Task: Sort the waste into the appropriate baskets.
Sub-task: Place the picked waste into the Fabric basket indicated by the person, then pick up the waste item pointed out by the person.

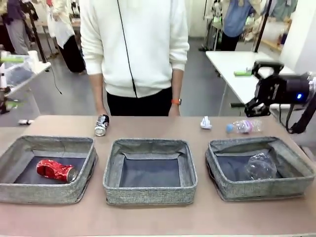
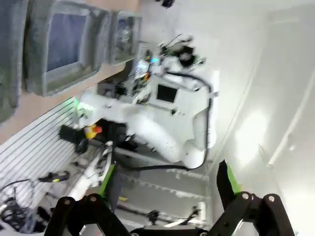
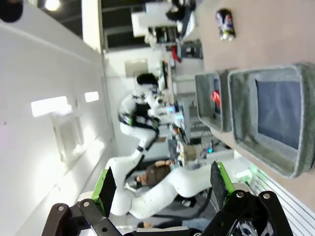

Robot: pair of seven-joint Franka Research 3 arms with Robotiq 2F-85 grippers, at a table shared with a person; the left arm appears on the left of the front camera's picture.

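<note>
Three grey fabric baskets stand in a row. The left basket (image 1: 15, 190) holds a crushed red can (image 1: 55, 170), and the middle basket (image 1: 148, 193) holds nothing. A clear plastic cup (image 1: 260, 167) lies in the right basket (image 1: 261, 190). Behind the baskets lie a black-and-silver can (image 1: 101, 124), a white paper wad (image 1: 206, 123) and a clear bottle with a pink label (image 1: 244, 127). My right gripper (image 3: 162, 187) hangs open above the table's right end, away from everything. My left gripper (image 2: 165, 182) is open too, with nothing between its green pads (image 1: 11, 58) at the far left.
A person in a white top stands at the far edge, one hand (image 1: 101, 112) just behind the black-and-silver can, the other hand (image 1: 174, 109) near the middle. A bare strip of table (image 1: 158, 217) runs in front of the baskets. A white side table (image 1: 237, 74) stands behind my right arm.
</note>
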